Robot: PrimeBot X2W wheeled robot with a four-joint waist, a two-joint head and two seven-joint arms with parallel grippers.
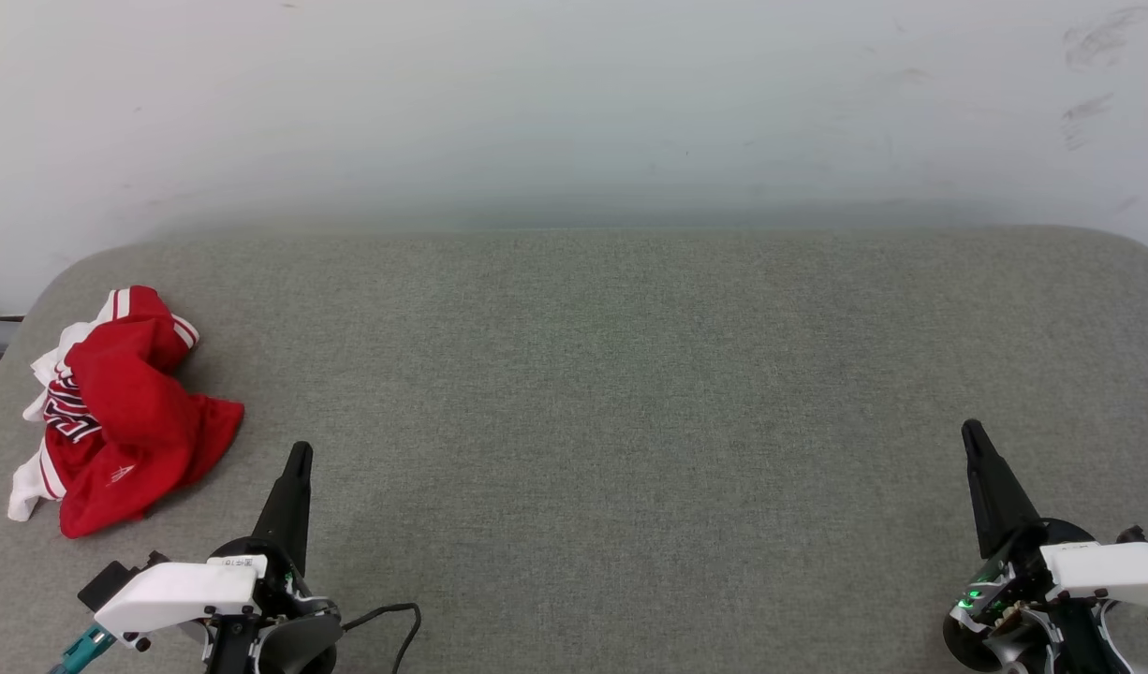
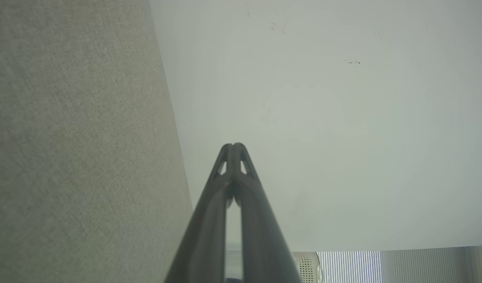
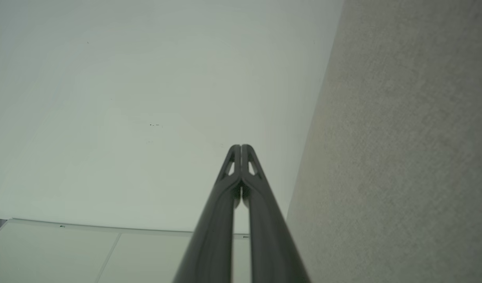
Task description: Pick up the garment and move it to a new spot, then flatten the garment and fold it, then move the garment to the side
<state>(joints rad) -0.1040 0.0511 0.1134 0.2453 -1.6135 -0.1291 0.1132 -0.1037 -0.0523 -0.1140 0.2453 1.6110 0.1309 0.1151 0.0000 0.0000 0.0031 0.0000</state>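
Observation:
The garment (image 1: pixel 125 412), a red jersey with white sleeves and black lettering, lies crumpled in a heap at the far left of the grey table (image 1: pixel 593 374). My left gripper (image 1: pixel 299 453) rests at the lower left, just right of the heap and apart from it, its tips pressed together and empty. At the lower right sits my right gripper (image 1: pixel 971 432), also shut with nothing in it. In the left wrist view the left gripper (image 2: pixel 234 146) shows both tips touching, and the right gripper (image 3: pixel 241 147) looks the same in the right wrist view.
A white wall (image 1: pixel 574 103) rises behind the table's far edge. A black cable (image 1: pixel 396 622) loops by the left arm's base. The grey cloth surface (image 2: pixel 76 149) stretches wide between the two grippers.

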